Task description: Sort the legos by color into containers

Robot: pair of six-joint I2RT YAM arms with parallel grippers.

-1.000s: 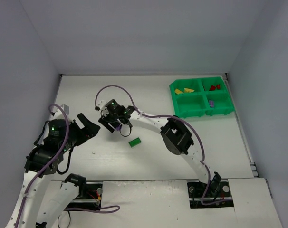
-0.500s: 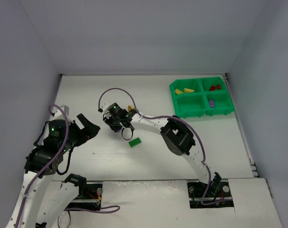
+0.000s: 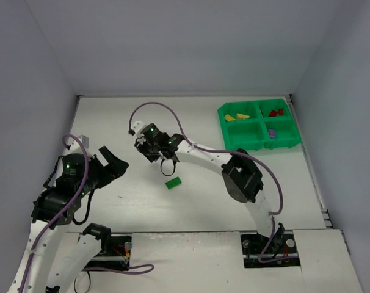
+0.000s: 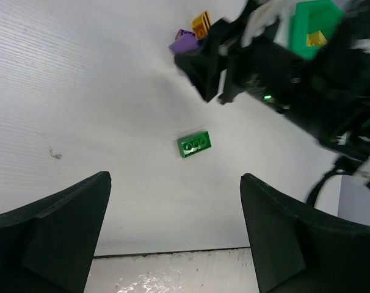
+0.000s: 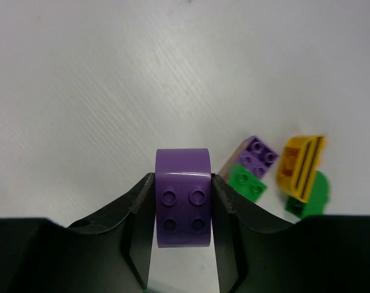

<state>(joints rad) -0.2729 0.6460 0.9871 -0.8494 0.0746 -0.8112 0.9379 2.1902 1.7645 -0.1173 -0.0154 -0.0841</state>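
White tabletop, plain grey walls all round, and both arms are out over the left half. The right claw (image 5: 182, 183) is clamped on a purple brick (image 5: 182, 198), one finger pressed to each side and four studs facing the wrist camera. Beyond that claw's tips and off to its right sits a little huddle: a small purple piece (image 5: 256, 154) touching a green piece (image 5: 246, 182), with a yellow sloped piece (image 5: 302, 166) just beside them. There's more green (image 5: 307, 198) tucked under the yellow one, possibly another brick, hard to call from here. Over to the left claw (image 4: 174, 179): fingers spread wide, gripping nothing. A lone green brick (image 4: 194, 144) lies flat on the table just ahead of its fingertips, roughly on the line between them, touching neither. Well away from both claws, out to the right claw's right, sits the green tray (image 3: 251, 146). It has yellow bricks (image 3: 237, 116) in the far compartment on the claws' side, red bricks (image 3: 275, 112) in the far compartment on the side away from them, and a purple one (image 3: 271, 132) in the near compartment on that same away side.
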